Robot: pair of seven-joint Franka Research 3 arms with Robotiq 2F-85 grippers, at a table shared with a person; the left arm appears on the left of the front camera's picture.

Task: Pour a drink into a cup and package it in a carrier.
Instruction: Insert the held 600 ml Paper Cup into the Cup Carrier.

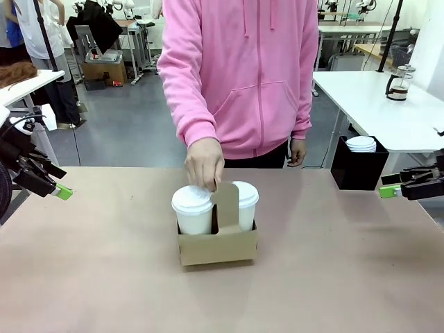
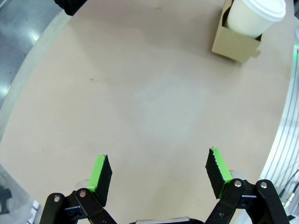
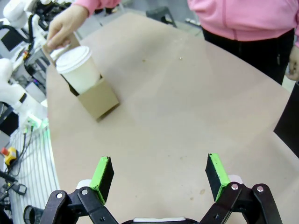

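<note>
Front view puts the carrier (image 1: 217,248) near the middle of the table (image 1: 104,277), a boxy brown cardboard tray with an upright handle panel rising between two cups. The left cup (image 1: 193,209) and the right cup (image 1: 244,205) both stand in its holes, white, tapered and capped with white lids. A person's hand (image 1: 204,162) reaches down from the far side, fingers on the top of the handle panel and touching the lid of the left cup. The person wears a pink hooded top (image 1: 239,69) and stands just behind the far table edge.

Left gripper (image 1: 61,191) hangs at the left edge of the table, well apart from the carrier, its jaws spread wide and holding nothing; the left wrist view shows the green pads (image 2: 99,173) apart over bare tabletop, with the carrier (image 2: 235,43) and one cup (image 2: 256,16) far off at the upper right. Right gripper (image 1: 390,190) sits at the right edge, likewise spread and empty; its wrist view shows pads (image 3: 102,173) parted, with the carrier (image 3: 97,99) and a cup (image 3: 78,68) at the upper left.

On the far right corner of the table stands a black bin (image 1: 357,166) with white lids stacked on it, and a glass press jug (image 1: 397,87) sits on a white table farther back.
</note>
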